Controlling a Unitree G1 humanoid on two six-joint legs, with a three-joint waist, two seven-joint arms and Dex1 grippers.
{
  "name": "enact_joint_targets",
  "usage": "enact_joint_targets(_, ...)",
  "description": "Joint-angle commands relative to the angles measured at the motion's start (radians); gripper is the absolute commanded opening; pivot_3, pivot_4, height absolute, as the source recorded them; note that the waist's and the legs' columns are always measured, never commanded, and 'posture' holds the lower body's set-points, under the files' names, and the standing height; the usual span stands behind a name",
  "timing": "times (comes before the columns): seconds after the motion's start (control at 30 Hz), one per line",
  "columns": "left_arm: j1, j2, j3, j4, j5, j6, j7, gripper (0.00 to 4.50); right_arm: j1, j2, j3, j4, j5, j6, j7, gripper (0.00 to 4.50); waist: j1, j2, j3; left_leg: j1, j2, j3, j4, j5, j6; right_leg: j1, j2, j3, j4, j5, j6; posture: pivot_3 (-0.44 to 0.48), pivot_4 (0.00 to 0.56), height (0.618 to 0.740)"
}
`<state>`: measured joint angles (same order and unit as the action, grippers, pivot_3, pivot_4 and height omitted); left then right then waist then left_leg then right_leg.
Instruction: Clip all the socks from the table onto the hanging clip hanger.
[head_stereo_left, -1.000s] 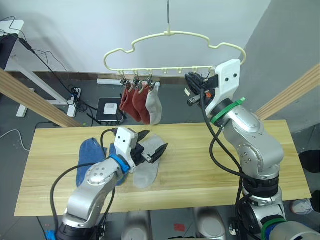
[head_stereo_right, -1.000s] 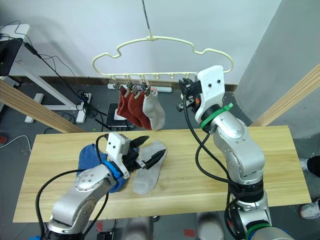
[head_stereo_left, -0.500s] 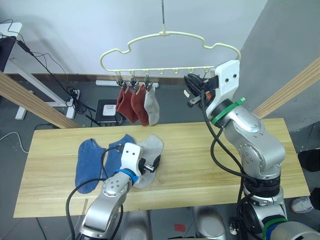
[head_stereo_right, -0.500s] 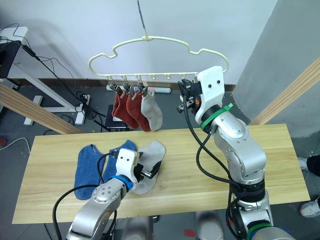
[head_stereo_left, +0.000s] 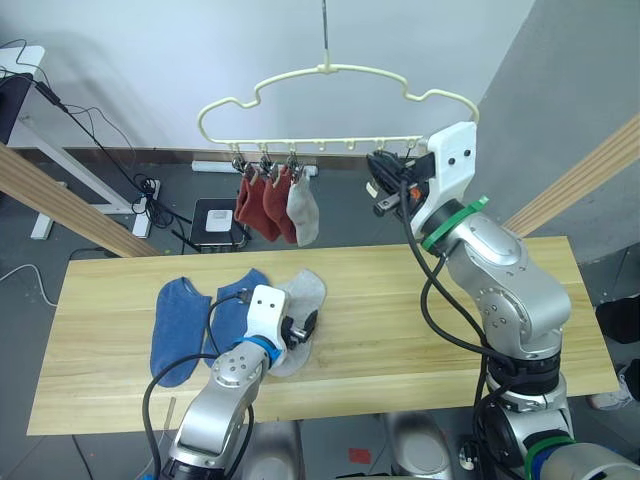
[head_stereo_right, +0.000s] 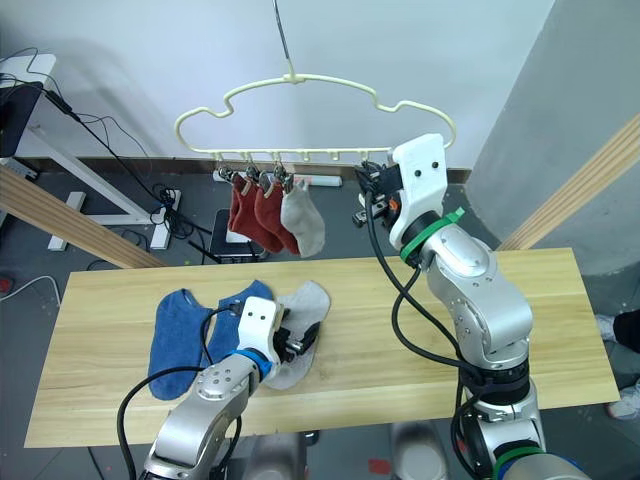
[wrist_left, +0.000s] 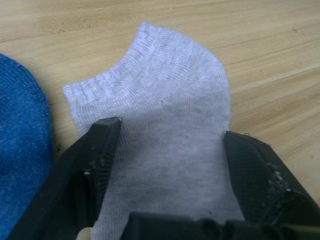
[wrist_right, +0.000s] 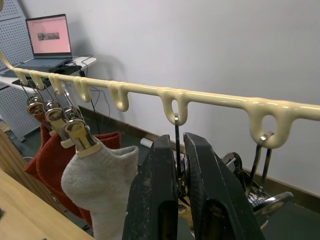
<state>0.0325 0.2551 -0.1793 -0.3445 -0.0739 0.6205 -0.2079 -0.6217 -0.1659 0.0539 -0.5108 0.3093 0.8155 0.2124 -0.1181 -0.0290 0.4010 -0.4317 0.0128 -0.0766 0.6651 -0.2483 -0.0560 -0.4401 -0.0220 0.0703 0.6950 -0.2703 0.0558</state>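
Left gripper (wrist_left: 165, 145): jaws spread, straddling grey sock (wrist_left: 165, 125) lying mid-table (head_stereo_left: 450, 300), beside two blue socks (head_stereo_left: 180, 320). Right gripper (wrist_right: 175, 175): pinched on a clip (wrist_right: 176, 150) of the clip hanger (head_stereo_left: 330, 70), which carried three socks.

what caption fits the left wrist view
Open left gripper straddling a light grey sock on the wooden table.

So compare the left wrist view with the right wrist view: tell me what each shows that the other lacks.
Left wrist view alone: the left hand, fingers spread either side of a grey sock lying flat on the table, with a blue sock beside it.

Right wrist view alone: the right hand shut on a metal clip of the clip hanger, two rust red socks, and a laptop.

Shared: each shows a light grey sock, though the hung grey sock is a different one.
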Motion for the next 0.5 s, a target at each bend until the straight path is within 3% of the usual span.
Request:
enact_joint_targets(0.03, 0.027, -0.014, -0.007, 0.005, -0.011, 0.006, -0.016, 2.81, 0.001, 0.003, -0.012, -0.045, 0.017, 0.004, -0.004, 0.00, 0.000, 0.000, 0.000, 0.000, 0.000, 0.000, 0.000, 0.000, 0.000, 0.000, 0.000, 0.000, 0.000, 0.000, 0.000, -0.220, 0.394, 0.740)
enact_joint_targets(0.5, 0.021, 0.010, 0.042, 0.006, -0.047, -0.030, -0.107, 0.69, 0.003, 0.001, -0.009, -0.044, 0.031, 0.007, -0.018, 0.00, 0.000, 0.000, 0.000, 0.000, 0.000, 0.000, 0.000, 0.000, 0.000, 0.000, 0.000, 0.000, -0.001, 0.000, 0.000, -0.217, 0.394, 0.740)
